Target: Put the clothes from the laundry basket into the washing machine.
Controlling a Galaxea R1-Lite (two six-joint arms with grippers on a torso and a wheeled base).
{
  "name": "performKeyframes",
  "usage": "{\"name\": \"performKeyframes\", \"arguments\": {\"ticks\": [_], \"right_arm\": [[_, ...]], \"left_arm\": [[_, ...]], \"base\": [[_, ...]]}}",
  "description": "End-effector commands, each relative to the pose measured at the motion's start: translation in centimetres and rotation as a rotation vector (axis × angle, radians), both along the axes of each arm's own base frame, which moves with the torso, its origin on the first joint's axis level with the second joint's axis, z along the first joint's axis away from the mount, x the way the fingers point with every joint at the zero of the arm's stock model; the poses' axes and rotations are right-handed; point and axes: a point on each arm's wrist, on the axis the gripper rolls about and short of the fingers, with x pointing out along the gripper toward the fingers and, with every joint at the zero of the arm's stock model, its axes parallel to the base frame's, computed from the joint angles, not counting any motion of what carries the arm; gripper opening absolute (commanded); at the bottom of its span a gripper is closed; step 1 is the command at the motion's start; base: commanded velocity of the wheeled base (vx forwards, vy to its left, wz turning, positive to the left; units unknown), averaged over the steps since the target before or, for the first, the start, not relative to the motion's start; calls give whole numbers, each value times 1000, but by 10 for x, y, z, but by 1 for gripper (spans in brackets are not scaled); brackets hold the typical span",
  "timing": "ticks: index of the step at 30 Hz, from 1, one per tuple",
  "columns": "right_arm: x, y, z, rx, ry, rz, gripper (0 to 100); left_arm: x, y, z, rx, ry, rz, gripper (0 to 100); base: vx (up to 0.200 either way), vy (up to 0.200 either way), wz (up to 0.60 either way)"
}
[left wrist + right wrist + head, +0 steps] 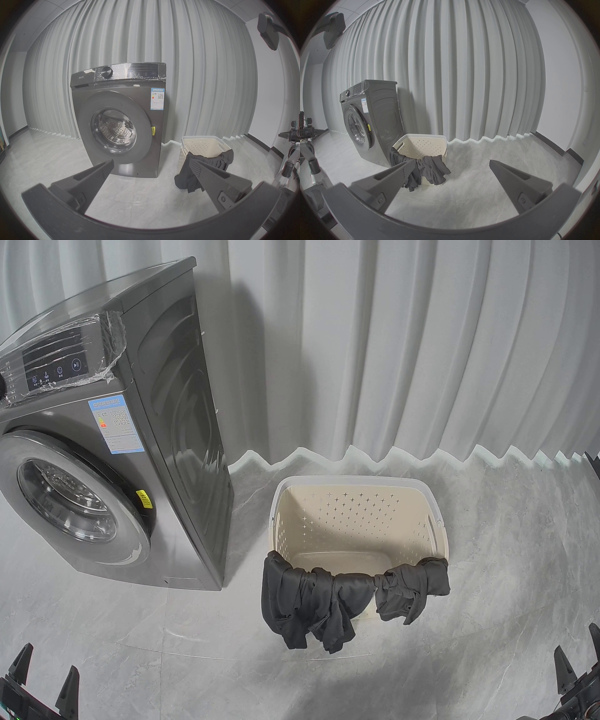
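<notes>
My left tool (45, 671) hung low, its black wedge-shaped fingers spread apart and holding nothing. The washing machine (94, 477), smooth grey metal with its round glass door shut, stood on the marbled floor (187, 646). Just beside it sat the cream, perforated plastic laundry basket (356, 480), with dark crumpled clothes (312, 602) draped over its near rim. My right tool (576, 646) was likewise spread and empty.

Dark grey clothes (325, 605) hang bunched over the near rim of a cream, perforated laundry basket (359, 480) — it stands upright on the floor, just beside a grey front-loading washing machine (169, 427), round door shut.
</notes>
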Motion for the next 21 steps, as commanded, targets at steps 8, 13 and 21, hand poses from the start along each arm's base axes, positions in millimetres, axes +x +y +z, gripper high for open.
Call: {"name": "performKeyframes", "arguments": {"ticks": [8, 13, 21], "right_arm": [[0, 0, -5, 0, 0, 1, 100], [0, 0, -5, 0, 0, 1, 100], [0, 0, -5, 0, 0, 1, 100]], "left_arm": [[0, 0, -5, 0, -2, 0, 100], [0, 0, -5, -3, -2, -1, 100], [0, 0, -5, -1, -2, 0, 100]], "base": [[0, -200, 0], [0, -160, 0], [0, 0, 0]]}}
